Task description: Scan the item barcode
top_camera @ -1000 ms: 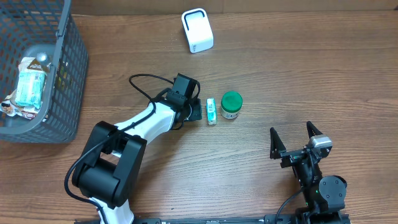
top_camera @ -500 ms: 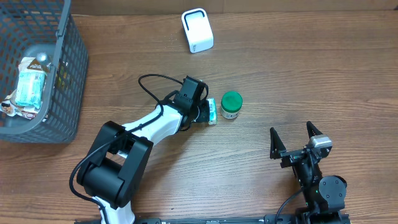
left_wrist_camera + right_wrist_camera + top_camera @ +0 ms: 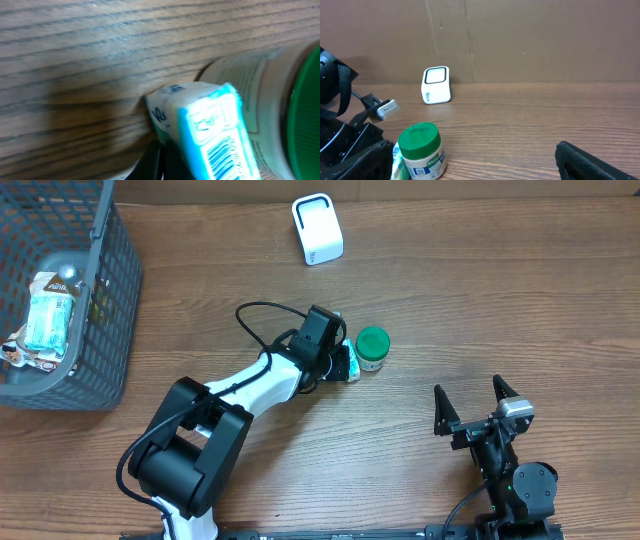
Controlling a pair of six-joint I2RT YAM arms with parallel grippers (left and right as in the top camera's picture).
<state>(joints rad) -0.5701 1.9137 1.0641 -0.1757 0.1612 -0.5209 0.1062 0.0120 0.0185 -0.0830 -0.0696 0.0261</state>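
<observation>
Presses left gripper (image 3: 342,366), fingers together, against blue-and-white barcoded box (image 3: 210,125) touching green-lidded jar (image 3: 372,348); holds right gripper (image 3: 467,387) spread wide.

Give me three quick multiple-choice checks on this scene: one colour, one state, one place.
1. What colour is the lid of the jar? A red; B green; C yellow.
2. The right gripper is: A open and empty; B shut on the jar; C shut and empty.
3. The white scanner stands: A touching the jar; B between the right gripper's fingers; C near the far edge of the table, apart from both.

Answers: B, the lid shows green in the overhead and right wrist views. A, its fingers stand spread with nothing between them. C, it sits alone by the far edge.
</observation>
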